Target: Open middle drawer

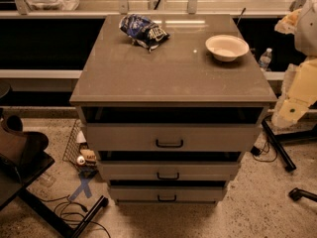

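Nearest, at the right edge, the arm (301,86) is held folded up beside the cabinet and clear of the drawer fronts, presumably so that the handles are left unblocked. The gripper is seen at the right edge of the frame, its jaws are parted wide, and nothing is shown to be held. Low at the front the bottom drawer (143,194) is found, and just above it the middle drawer (129,171), judged shut or very nearly so, with only a dark strip shown over its front. Its handle (168,176), a small black bar at the centre, is left free to be reached, and a straight pull toward the camera is judged to be what is called for. Above it, the top drawer (124,137) is set under the counter (173,78). Farther back on the counter, a bag (143,30) is laid at the left and a bowl (227,47) at the right, both well away from the front edge, so neither is likely to be disturbed.
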Robot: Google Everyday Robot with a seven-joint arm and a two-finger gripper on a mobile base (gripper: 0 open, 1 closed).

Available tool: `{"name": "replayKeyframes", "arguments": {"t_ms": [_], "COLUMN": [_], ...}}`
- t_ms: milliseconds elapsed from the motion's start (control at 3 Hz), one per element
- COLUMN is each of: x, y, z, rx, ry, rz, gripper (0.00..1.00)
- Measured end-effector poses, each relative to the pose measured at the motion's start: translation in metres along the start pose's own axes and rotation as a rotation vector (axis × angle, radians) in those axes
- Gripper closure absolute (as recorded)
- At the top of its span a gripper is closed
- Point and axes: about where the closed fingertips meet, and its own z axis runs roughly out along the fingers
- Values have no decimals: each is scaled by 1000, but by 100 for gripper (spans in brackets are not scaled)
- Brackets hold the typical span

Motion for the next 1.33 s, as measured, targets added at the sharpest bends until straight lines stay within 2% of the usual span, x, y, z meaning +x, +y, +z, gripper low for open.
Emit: {"name": "replayKeyframes", "arguments": {"t_ms": [333, 667, 1000, 1333], "x": [-2, -5, -7, -9], "y": [1, 10, 48, 90], "z": [6, 36, 91, 165], "rx": [16, 36, -6, -54], "ry": [-22, -93, -216, -337], "rz": [0, 5, -8, -28], "gripper": [0, 0, 0, 0]}}
